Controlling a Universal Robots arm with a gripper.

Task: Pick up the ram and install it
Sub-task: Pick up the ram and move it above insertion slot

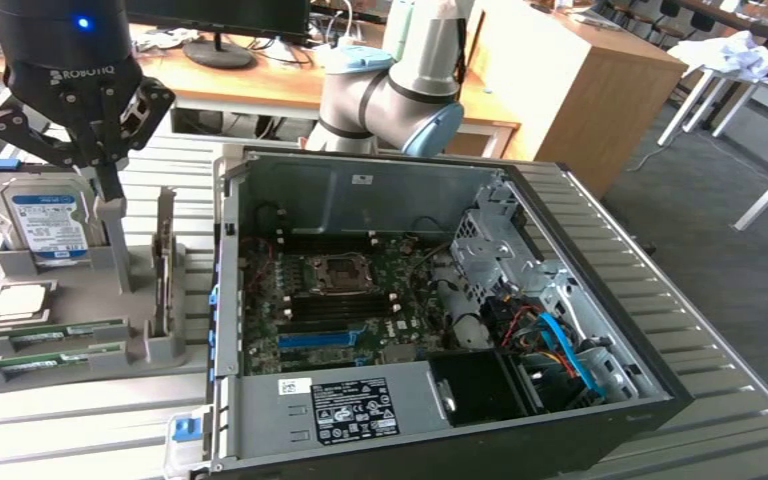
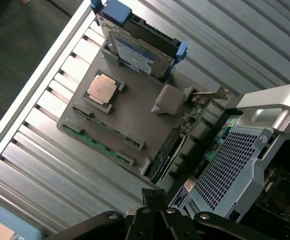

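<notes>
Clenched empty gripper (image 1: 108, 188) hanging over the grey holder (image 1: 157, 352) beside the upright hard drive (image 1: 48, 222), ram (image 1: 48, 334) standing on edge in the holder's near slot, apart from the gripper

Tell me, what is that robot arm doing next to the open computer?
The robot arm's gripper hangs shut and empty above a grey holder full of computer parts, close to the hard drive. The ram stands in the holder, not picked up yet. Beside it the computer case stands open, with the motherboard showing inside.
</notes>
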